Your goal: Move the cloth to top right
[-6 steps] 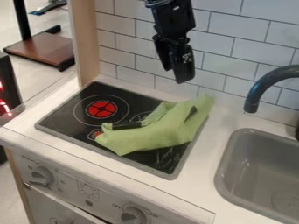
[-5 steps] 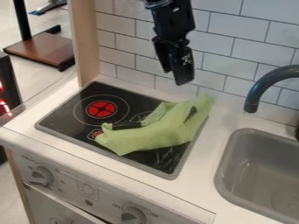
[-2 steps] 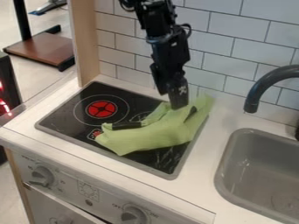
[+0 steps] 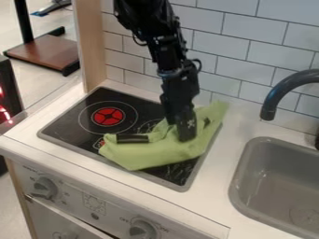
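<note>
I (image 4: 185, 137) am down at the green cloth (image 4: 152, 155) atop the stove (image 4: 70, 126); jaws open/closed, can't tell rn.

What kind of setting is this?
Looks like a toy kitchen: a stove with a red burner, a grey sink under a dark faucet, and control knobs on the front.

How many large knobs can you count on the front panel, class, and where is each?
2: the left knob, toward the panel's left end, and the right knob, at the view's bottom edge.
</note>
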You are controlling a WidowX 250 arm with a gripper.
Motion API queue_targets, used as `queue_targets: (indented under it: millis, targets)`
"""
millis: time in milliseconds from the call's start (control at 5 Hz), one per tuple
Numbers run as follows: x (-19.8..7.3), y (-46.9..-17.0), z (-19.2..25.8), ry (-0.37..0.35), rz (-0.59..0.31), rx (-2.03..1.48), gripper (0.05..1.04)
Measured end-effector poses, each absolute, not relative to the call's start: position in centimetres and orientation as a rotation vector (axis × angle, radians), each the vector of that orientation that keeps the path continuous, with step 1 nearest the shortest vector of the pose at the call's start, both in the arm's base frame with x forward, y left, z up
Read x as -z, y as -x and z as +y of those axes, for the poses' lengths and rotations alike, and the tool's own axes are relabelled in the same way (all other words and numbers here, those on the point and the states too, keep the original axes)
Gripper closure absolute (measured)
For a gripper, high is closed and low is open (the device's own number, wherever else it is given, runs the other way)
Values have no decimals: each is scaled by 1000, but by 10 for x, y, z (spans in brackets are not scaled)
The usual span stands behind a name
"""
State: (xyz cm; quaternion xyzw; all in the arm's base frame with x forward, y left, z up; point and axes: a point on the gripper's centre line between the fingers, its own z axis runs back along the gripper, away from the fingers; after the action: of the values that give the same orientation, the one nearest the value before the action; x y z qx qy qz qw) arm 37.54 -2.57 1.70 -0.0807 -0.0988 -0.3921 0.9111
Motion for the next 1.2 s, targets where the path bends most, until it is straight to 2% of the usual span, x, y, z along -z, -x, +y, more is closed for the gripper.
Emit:
queue_targets:
  millis: [200,600,800,1000,1200]
  targets:
    - [-2,-377,-30,156,-199,819,83]
    - [1,-395,-13,113,-204,786,83]
    - [-3,-406,14,110,-220,713,83]
    - [-5,-404,67,94,-217,572,83]
    - [-5,-395,100,81,-203,474,83]
